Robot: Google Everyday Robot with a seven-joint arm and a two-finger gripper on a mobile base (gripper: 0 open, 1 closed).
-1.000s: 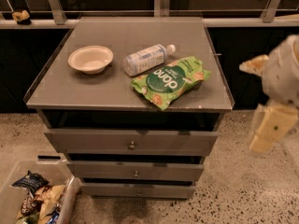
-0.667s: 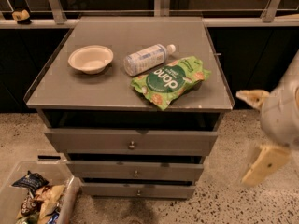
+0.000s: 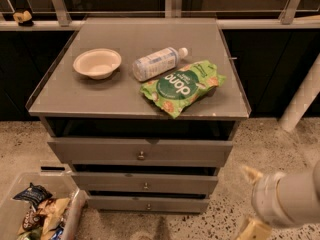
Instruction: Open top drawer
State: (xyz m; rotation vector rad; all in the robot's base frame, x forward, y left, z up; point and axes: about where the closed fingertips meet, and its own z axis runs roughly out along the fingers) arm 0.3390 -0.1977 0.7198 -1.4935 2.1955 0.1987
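Speckled floor (image 3: 272, 144), grey cabinet (image 3: 100, 96), top drawer (image 3: 100, 151), gripper (image 3: 252, 204) at lower right

Grey top drawer (image 3: 140, 151); green bag (image 3: 182, 86); cream end effector (image 3: 253, 203) lower right.

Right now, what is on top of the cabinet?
A bowl, a lying bottle and a green snack bag; the bag hides anything beneath it. The gripper hangs low right, off the top drawer.
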